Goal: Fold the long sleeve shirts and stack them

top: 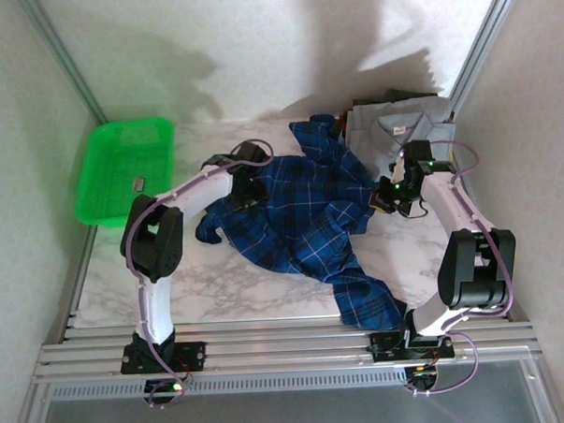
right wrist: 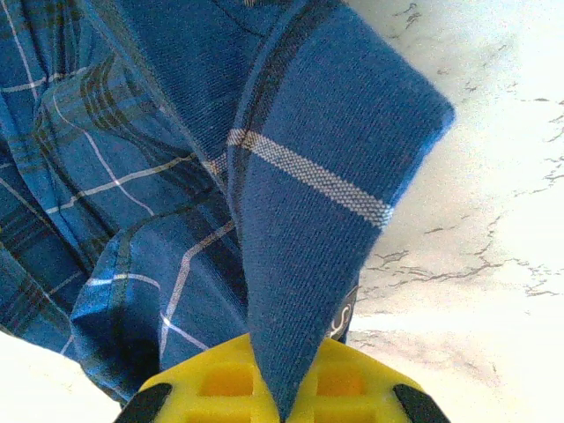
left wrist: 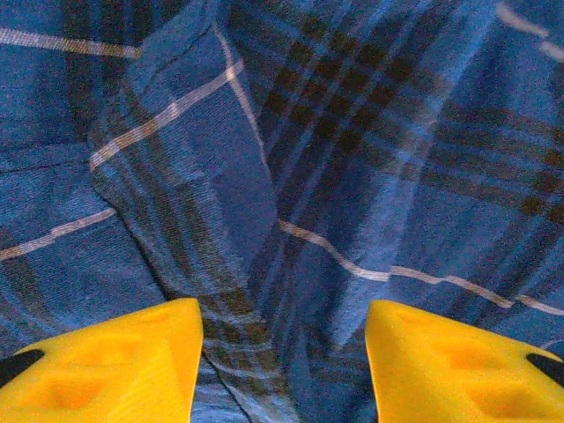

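Blue plaid cloth with thin pale lines lies crumpled across the middle of the white marbled surface (top: 220, 284). This plaid shirt (top: 301, 220) is a loose, ridged heap. One long part trails toward the near edge between the arm bases, and another reaches toward the far right. Up close its weave is fine and ribbed, creased into soft folds, with dark bands crossing the blue.

In the far right corner the grey shirt (top: 405, 126) lies flat with its collar showing, on top of dark shirts (top: 394, 98) folded under it. Its left edge is just beside the plaid shirt. At the far left sits a green plastic basket (top: 126, 171), rectangular, well apart from the cloth.

Left jaws stand spread, low over the left part of the plaid shirt. In the left wrist view their yellow fingers (left wrist: 115, 361) flank a raised crease, with cloth between them; whether they touch it I cannot tell.

Right jaws are pressed together on the plaid shirt at its right edge. In the right wrist view the yellow fingers (right wrist: 220, 383) pinch a stiff, doubled band with a pale stripe, and bare marble lies to its right.

Open surface lies at the near left, and at the near right beside the trailing part. Pale walls close both sides.
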You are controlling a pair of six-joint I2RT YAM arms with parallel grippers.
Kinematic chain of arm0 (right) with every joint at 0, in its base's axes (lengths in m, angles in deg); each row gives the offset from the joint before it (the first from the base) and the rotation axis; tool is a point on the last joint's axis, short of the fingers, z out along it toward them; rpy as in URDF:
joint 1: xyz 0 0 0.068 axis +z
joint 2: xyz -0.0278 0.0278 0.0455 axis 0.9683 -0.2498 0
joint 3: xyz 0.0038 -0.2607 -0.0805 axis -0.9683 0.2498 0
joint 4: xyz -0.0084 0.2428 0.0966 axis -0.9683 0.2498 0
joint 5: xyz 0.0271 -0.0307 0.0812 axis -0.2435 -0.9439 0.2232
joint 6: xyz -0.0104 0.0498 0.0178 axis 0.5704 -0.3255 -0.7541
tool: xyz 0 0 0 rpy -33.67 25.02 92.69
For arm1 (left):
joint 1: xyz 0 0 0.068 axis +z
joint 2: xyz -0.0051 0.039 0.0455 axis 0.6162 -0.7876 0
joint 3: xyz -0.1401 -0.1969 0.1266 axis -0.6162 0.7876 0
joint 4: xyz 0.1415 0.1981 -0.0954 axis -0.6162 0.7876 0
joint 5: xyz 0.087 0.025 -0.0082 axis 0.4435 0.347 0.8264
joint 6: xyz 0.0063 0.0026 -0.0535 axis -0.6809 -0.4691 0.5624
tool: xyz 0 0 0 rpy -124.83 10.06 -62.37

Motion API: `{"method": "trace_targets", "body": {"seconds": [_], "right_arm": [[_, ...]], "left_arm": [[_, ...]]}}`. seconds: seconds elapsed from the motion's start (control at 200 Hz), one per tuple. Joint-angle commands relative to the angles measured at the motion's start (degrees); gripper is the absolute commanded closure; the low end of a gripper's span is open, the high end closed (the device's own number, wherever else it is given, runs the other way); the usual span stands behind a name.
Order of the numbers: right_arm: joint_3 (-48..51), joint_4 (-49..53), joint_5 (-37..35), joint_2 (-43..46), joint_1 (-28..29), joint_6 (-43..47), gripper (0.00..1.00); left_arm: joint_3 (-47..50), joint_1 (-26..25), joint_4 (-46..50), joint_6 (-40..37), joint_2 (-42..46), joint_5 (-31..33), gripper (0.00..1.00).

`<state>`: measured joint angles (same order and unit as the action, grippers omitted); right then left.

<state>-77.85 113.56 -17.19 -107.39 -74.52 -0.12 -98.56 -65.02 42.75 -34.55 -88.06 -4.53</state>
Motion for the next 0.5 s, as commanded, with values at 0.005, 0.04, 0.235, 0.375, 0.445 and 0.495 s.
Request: {"method": "trace_targets", "body": {"seconds": [0.005, 0.04, 0.235, 0.375, 0.445, 0.495], "right_arm": [[1.01, 0.52, -0.04, 0.53, 0.39, 0.92, 1.00], [0.93, 0.38, 0.00, 0.44, 0.38, 0.86, 1.00], [-0.05, -0.08, 0.00, -0.69, 0.39, 0.44, 1.00], [-1.30, -0.28, -0.29, -1.22, 0.36, 0.02, 1.00], [-1.87, -0.46, -0.55, -1.36, 0.37, -0.29, 1.00], [-2.34, -0.85, -0.87, -1.51, 0.34, -0.69, 1.00]], "left_arm": [[-0.86, -0.26, 4.93, -1.39, -1.62, 2.87, 0.50], [-1.04, -0.26, 5.21, -1.43, -1.81, 2.92, 0.51], [-0.96, -0.26, 7.18, -2.23, -2.82, 4.56, 0.68], [-0.52, -0.21, 7.31, -1.38, -0.40, 6.46, 0.91], [0.37, -0.18, 7.07, -0.51, 2.16, 7.17, 0.97], [2.11, -0.18, 6.55, 0.27, 4.18, 7.80, 0.98]]}}
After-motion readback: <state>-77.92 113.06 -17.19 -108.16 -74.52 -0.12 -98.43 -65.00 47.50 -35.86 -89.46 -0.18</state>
